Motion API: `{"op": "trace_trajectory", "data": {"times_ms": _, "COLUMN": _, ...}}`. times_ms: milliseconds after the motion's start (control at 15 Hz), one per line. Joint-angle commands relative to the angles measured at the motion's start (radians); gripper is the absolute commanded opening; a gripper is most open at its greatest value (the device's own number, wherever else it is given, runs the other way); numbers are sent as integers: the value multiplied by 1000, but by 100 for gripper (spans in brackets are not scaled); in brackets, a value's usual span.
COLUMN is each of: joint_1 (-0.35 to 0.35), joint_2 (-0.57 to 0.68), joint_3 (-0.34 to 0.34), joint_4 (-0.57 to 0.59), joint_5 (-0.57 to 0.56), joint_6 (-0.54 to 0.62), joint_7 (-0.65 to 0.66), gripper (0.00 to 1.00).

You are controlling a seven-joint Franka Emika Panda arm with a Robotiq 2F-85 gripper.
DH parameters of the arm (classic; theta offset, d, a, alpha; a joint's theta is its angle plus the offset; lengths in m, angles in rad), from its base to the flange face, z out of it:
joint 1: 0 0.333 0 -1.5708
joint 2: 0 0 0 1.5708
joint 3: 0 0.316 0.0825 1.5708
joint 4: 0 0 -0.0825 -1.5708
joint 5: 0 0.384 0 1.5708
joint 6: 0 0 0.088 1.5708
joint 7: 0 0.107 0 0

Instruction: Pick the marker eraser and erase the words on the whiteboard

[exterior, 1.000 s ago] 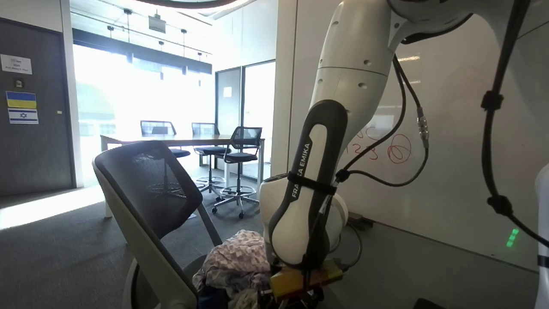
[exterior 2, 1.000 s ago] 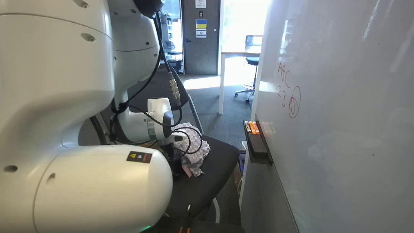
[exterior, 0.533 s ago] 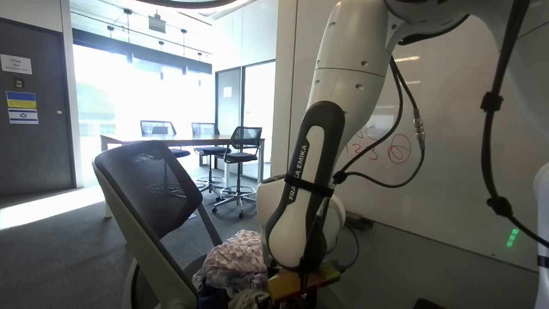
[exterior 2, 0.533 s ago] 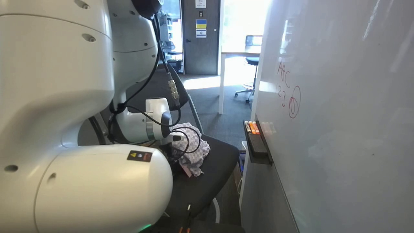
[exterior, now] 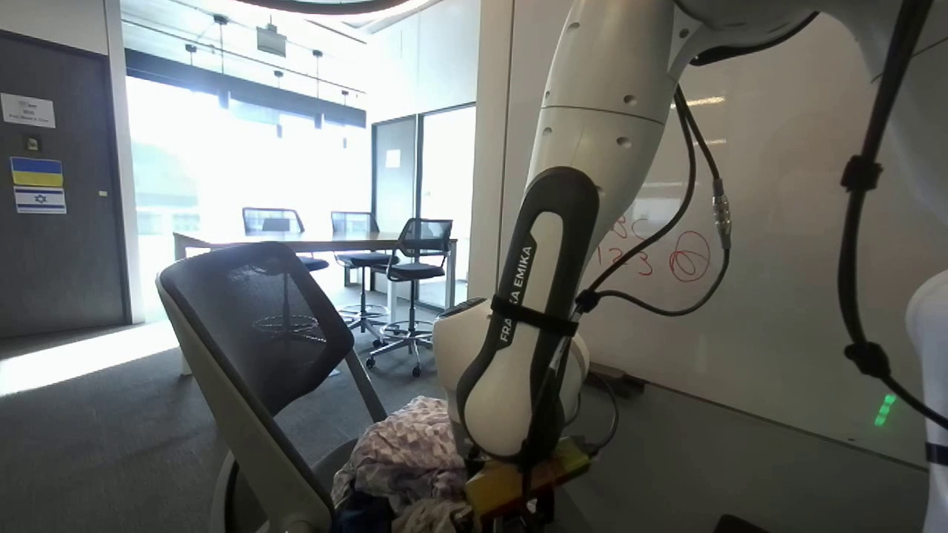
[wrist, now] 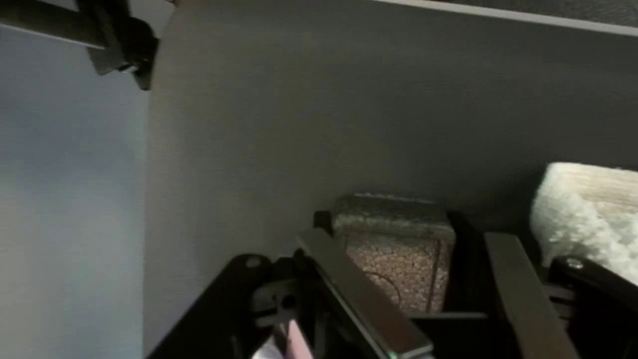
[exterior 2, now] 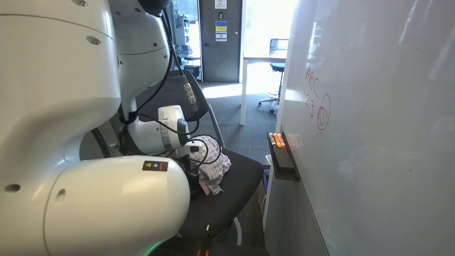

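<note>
Brown eraser is framed by the spread pincer; in an exterior view, words are seen toward the whiteboard's ten o'clock.

The eraser, a block with a speckled brown face and grey rim, lies toward five o'clock in the wrist view, partly hidden. In an exterior view the glossy whiteboard stands upright toward three o'clock. Its words, thin red "ABC" above "123", are unerased, overlapping circles at five o'clock.
</note>
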Motion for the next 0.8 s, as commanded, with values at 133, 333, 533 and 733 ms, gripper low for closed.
{"op": "trace_trajectory", "data": {"times_ms": 133, "joint_1": 36, "joint_2": -183, "joint_3": -106, "joint_4": -43, "joint_5": -303, "joint_6": -305, "joint_7": 171, "gripper": 33}}
{"op": "trace_trajectory", "data": {"times_ms": 333, "joint_1": -38, "joint_2": -307, "joint_3": -24, "joint_4": -72, "joint_5": -363, "joint_6": -520, "joint_7": 190, "gripper": 33}}
{"op": "trace_trajectory", "data": {"times_ms": 533, "joint_1": -100, "joint_2": -425, "joint_3": 79, "joint_4": -89, "joint_5": -347, "joint_6": -679, "joint_7": 196, "gripper": 33}}
{"op": "trace_trajectory", "data": {"times_ms": 733, "joint_1": -143, "joint_2": -535, "joint_3": 180, "joint_4": -110, "joint_5": -466, "joint_6": -715, "joint_7": 258, "gripper": 33}}
